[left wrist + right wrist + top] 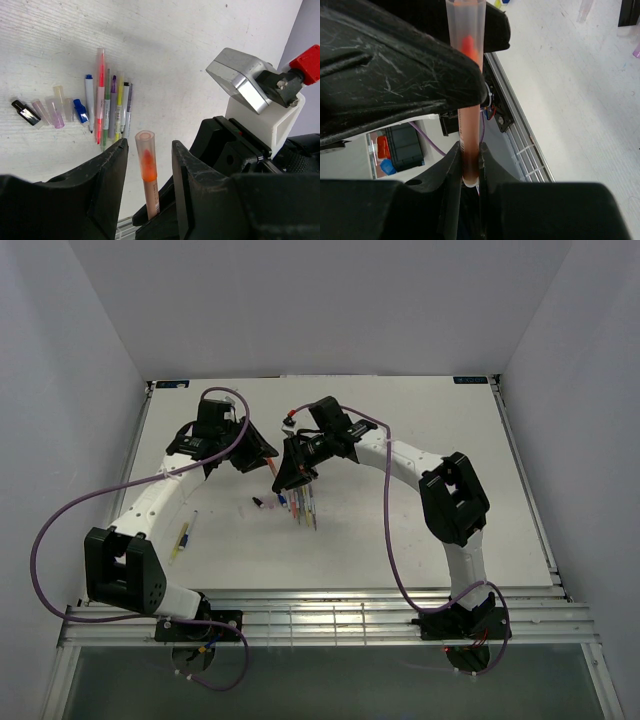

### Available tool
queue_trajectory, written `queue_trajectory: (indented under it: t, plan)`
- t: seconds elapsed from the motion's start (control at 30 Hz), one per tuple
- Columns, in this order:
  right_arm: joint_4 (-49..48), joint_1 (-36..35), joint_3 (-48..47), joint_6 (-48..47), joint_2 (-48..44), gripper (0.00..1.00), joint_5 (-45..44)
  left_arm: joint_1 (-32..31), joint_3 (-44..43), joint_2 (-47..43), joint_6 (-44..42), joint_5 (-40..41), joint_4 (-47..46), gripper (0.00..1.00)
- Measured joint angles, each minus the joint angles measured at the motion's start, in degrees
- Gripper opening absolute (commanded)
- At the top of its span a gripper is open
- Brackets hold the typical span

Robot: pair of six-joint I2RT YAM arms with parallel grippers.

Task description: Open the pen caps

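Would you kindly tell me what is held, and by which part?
The right gripper clamps the orange pen by its barrel, away from the cap; the left gripper stands open around the cap, holding nothing.

A pen is standing between the fingers of the left tool, apart from both, its lower end sitting clamped in the right tool below. Beyond the left tool a row of pens is lying side by side on the worktop, with loose caps lying just left of the row
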State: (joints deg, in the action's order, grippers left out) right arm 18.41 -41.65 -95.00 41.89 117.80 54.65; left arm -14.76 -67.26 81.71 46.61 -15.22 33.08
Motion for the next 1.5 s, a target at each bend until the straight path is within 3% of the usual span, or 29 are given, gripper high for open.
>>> queue_trajectory:
  t: [0.17,0.2,0.4,0.6,0.8,1.1,1.27,1.4,1.5]
  plan:
    - [-0.5,-0.35,-0.2,0.17,-0.02,0.08,0.22,0.0,-0.63,0.37,-0.13,-0.28,-0.11,0.4]
    - [-0.5,-0.39,-0.2,0.17,0.0,0.08,0.24,0.0,-0.63,0.37,-0.15,-0.33,-0.07,0.29]
    - [-0.26,-0.42,-0.48,-0.07,0.0,0.08,0.13,0.13,-0.63,0.37,-0.02,-0.44,0.2,0.0]
    - [7.82,-0.59,-4.33,-5.81,0.02,0.08,-4.09,0.07,-1.9,1.09,-0.22,-0.28,1.66,0.0]
    - [17.73,-1.44,-9.99,-14.53,0.02,0.08,-14.71,-0.52,-10.95,7.3,-2.12,1.95,8.39,0.0]
    - [19.69,-3.34,-9.51,-23.23,0.0,0.08,-29.99,0.09,-23.41,19.12,-6.91,-1.18,18.4,0.0]
    - [16.81,-3.23,-8.76,-24.02,-0.04,0.08,-27.34,1.97,-21.9,17.51,-8.39,-3.65,17.14,0.0]
    - [9.79,-2.62,-4.13,-20.72,-0.85,0.08,-16.74,4.92,-15.87,11.87,-8.28,-5.55,14.36,0.0]
    - [9.42,-2.62,2.38,-16.06,-2.08,0.08,-7.74,8.72,-14.51,8.66,-8.9,-2.56,8.9,0.0]
